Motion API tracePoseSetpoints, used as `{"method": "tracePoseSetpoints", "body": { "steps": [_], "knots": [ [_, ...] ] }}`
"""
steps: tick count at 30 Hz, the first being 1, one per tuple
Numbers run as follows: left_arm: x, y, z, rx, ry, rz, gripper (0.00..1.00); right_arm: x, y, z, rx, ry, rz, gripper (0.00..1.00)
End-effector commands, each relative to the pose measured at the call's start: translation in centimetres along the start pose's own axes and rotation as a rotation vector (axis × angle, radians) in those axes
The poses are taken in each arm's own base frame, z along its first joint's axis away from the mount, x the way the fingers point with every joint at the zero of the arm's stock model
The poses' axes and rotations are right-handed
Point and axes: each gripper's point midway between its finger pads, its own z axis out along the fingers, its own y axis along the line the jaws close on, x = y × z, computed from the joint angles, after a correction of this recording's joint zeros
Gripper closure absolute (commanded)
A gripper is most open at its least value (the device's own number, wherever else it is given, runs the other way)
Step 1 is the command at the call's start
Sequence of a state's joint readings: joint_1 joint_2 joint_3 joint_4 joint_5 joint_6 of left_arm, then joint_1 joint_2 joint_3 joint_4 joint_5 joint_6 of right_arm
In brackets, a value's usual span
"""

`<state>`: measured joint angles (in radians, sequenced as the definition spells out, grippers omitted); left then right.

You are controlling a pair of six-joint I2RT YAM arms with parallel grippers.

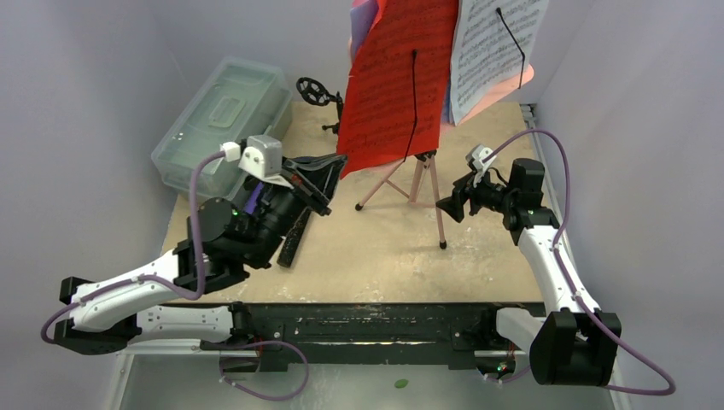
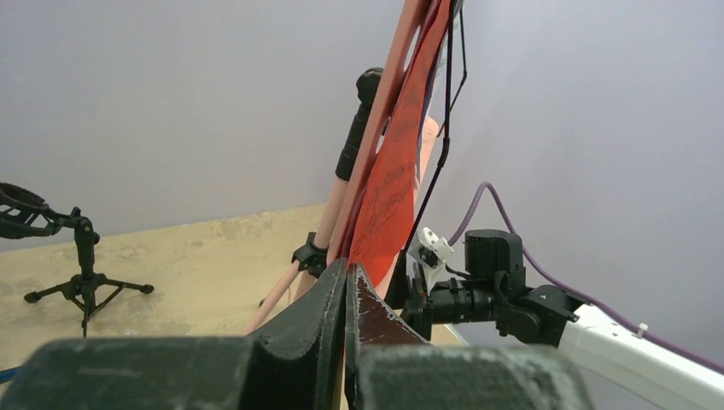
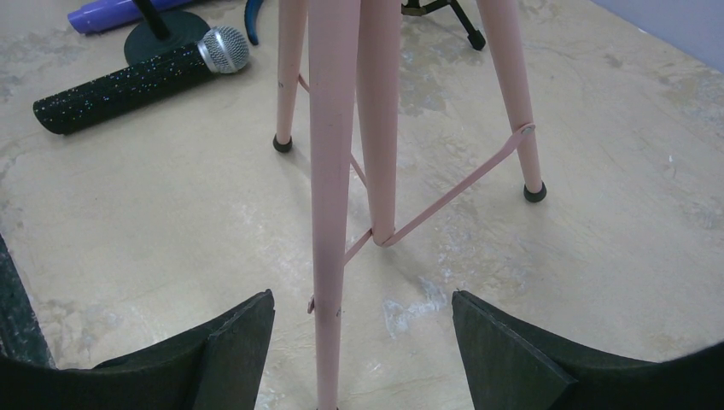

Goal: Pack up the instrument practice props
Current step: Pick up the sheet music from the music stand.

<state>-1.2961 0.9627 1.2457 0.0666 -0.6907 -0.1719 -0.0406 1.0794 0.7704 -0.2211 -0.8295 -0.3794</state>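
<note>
Plainly, packing had barely begun. We found the pink stand (image 1: pixel 418 175) upright on the table (image 1: pixel 384 265), with the red page (image 1: pixel 397 77), the white page (image 1: pixel 495 51) and a lilac page (image 1: pixel 363 17) on its rack. The left gripper (image 1: pixel 329 171) was clenched at the red page's lower corner; we could not tell whether paper was caught between its jaws. The right gripper (image 3: pixel 363 301) stood released, the stand's pole just beyond its fingers and untouched. The black microphone (image 3: pixel 128 85) and the purple microphone (image 3: pixel 119 13) lay loose on the table near the left arm, and a small black tripod (image 1: pixel 318 92) stood at the back beside the clear case (image 1: pixel 222 111), whose lid appeared closed. In our judgement, every item remained to be packed.
</note>
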Motion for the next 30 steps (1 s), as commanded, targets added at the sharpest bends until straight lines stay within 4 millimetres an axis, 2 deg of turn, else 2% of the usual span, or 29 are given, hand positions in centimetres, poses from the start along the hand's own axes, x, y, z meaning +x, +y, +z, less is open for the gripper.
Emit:
{"method": "tracePoseSetpoints", "body": {
  "steps": [1,13,24,30],
  "knots": [
    [-1.8,0.3,-1.2,0.047,-0.045,0.005,1.00,-2.2,-0.3,-0.5,0.005,-0.044,-0.047,0.20],
    [-2.7,2.3,-4.1,0.063,-0.040,0.019,1.00,-2.0,-0.4,-0.4,0.006,-0.038,-0.041,0.20],
    [-1.2,4.6,-6.4,0.045,0.026,0.066,1.00,-1.8,-0.5,-0.3,0.007,-0.032,-0.039,0.20],
    [-1.1,5.6,-7.1,0.020,0.036,0.081,1.00,-1.6,-0.6,-0.3,0.007,-0.027,-0.033,0.20]
  ]
}}
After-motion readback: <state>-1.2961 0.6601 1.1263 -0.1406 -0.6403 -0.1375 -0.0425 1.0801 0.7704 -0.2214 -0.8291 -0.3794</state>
